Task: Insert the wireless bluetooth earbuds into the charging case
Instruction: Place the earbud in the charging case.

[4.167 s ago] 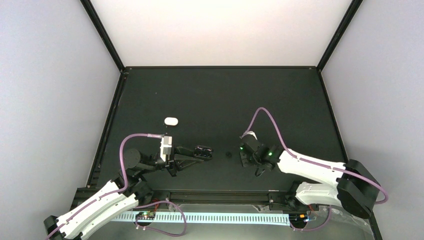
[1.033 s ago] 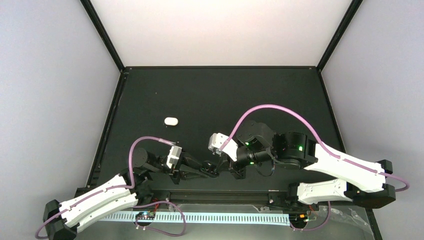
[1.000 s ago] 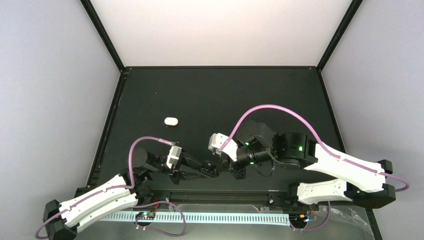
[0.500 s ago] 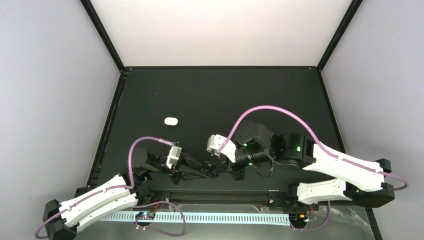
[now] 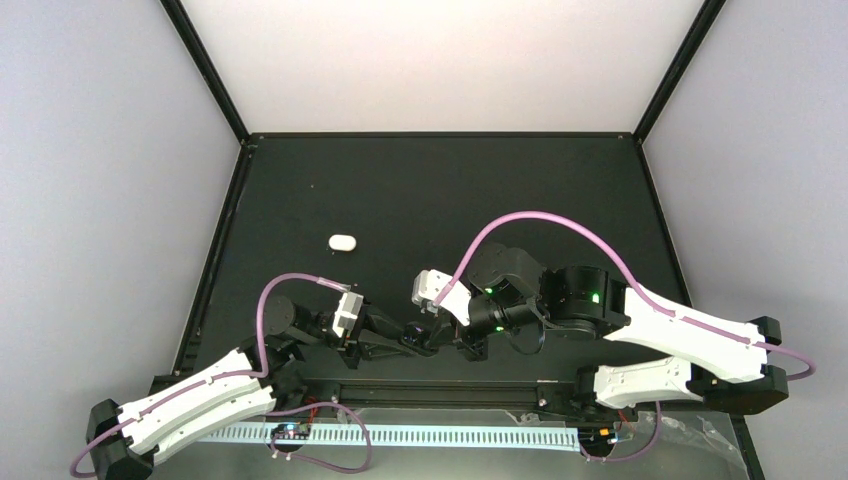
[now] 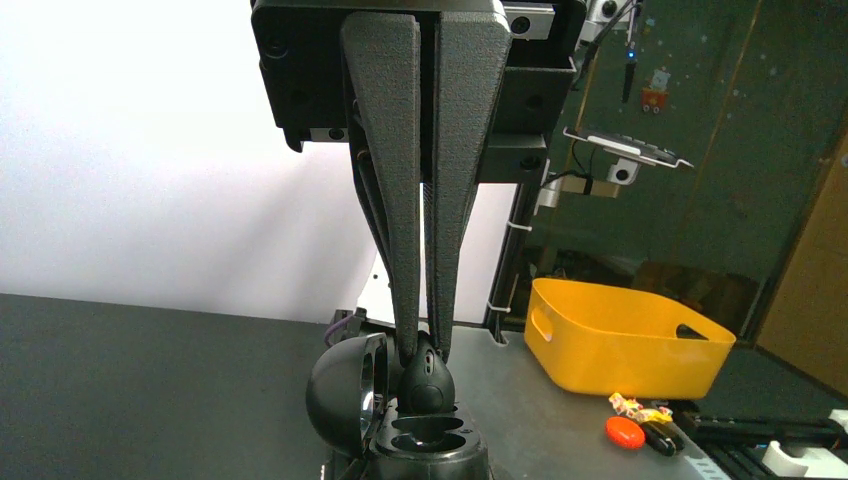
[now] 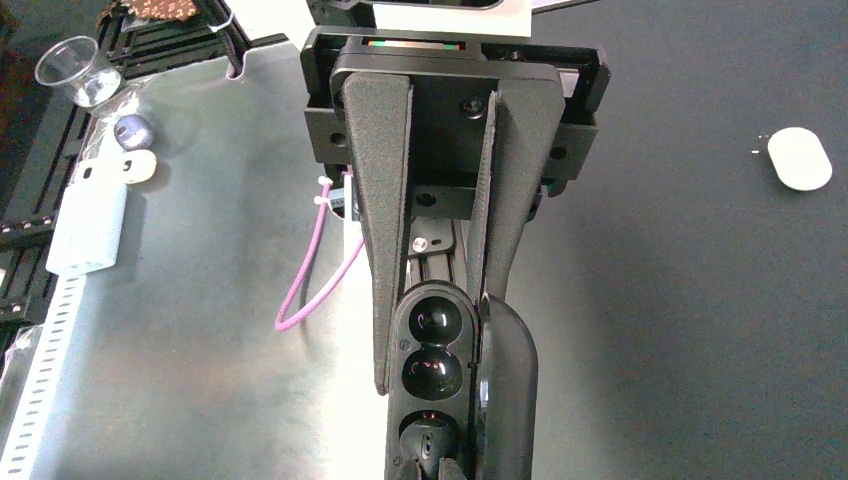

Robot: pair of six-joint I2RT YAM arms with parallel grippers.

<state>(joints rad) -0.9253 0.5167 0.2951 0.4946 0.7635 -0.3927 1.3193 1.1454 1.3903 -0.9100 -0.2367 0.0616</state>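
Observation:
My left gripper (image 6: 425, 350) is shut on a black earbud (image 6: 427, 378) and holds it upright at the mouth of the end well of the open black charging case (image 6: 430, 445). The case lid (image 6: 345, 395) stands open to the left. In the right wrist view my right gripper (image 7: 432, 345) is shut on the same case (image 7: 432, 375), one finger on each long side. Two glossy wells show empty, and the earbud (image 7: 425, 440) sits at the bottom edge. In the top view both grippers meet near the front edge (image 5: 437, 335). The other earbuds are out of view.
A closed white case (image 5: 342, 242) lies on the black mat at the left rear, and shows in the right wrist view (image 7: 799, 158). Beyond the table's front edge are a yellow bin (image 6: 625, 335), a clear cup (image 7: 85, 72) and a purple cable (image 7: 320, 280).
Since 4.2 s ago both arms have come together near the front edge. Over the last second the right wrist has drifted slightly left; the left arm holds still.

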